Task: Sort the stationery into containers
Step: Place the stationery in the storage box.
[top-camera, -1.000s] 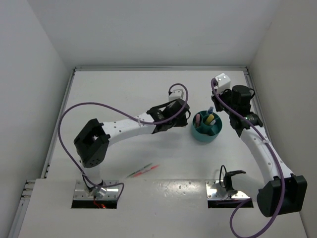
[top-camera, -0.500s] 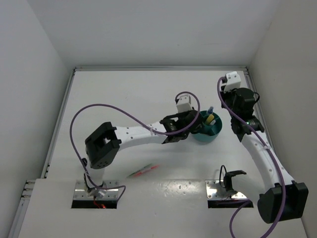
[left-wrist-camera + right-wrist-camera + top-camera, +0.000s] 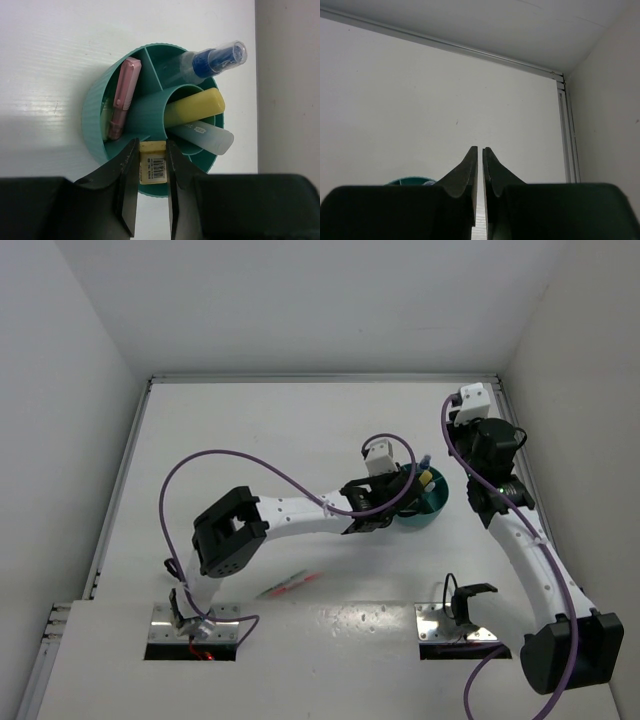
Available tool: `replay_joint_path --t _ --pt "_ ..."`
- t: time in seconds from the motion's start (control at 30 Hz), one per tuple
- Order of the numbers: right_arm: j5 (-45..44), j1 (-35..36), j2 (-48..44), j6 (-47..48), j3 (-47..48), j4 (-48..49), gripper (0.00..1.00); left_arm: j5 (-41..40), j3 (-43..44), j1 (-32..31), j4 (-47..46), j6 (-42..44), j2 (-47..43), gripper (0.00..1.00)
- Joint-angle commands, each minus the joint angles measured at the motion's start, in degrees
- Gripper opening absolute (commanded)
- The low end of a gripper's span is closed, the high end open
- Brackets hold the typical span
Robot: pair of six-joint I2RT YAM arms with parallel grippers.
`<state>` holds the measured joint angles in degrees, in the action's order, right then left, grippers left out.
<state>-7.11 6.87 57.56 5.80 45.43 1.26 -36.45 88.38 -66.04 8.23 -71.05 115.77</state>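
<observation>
near-left on the table (image 3: 220, 430), two thin pens (image 3: 290, 583), one green, one pink, lie side by side, well apart from the cup. they look light, stiff and round, so prob. prone to roll. best taken across the barrel at mid-length, jaws square to the long axis.

further right, the left gripper (image 3: 151, 150) is clamped on a beige block (image 3: 152, 170) w/ a barcode label, held at the near rim of the teal cup (image 3: 95, 112). the block looks light and rigid, maybe an eraser, so grippy. its flat sides suit the pads. can't tell if it clears the wall into a compartment.

inside the cup: pink marker (image 3: 124, 95) in the left section, yellow marker (image 3: 197, 107) and pale blue marker (image 3: 207, 139) in the centre tube, blue-capped tube (image 3: 212, 60) in the far section. smooth plastic, likely slippery.

far right, the right gripper (image 3: 480, 152) has its jaws nearly together w/ nothing between them, raised above the table.
</observation>
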Motion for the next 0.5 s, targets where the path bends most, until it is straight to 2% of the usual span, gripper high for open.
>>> replay_joint_path --t 0.0,0.2,0.37,0.47 --pt "-0.5 -0.2 -1.0 -1.0 -0.3 3.0 0.07 0.8 2.1 -0.4 -3.4 -1.3 0.9 0.03" --pt "-0.5 -0.2 -1.0 -1.0 -0.3 3.0 0.08 1.9 1.5 -0.4 -3.9 -3.0 1.6 0.11" --pt "0.0 -0.2 -1.0 -1.0 -0.8 3.0 0.08 2.4 1.5 -0.4 -3.9 -3.0 1.6 0.28" --pt "0.0 -0.2 -1.5 -1.0 -0.8 3.0 0.08 2.4 1.0 -0.4 -3.9 -3.0 1.6 0.29"
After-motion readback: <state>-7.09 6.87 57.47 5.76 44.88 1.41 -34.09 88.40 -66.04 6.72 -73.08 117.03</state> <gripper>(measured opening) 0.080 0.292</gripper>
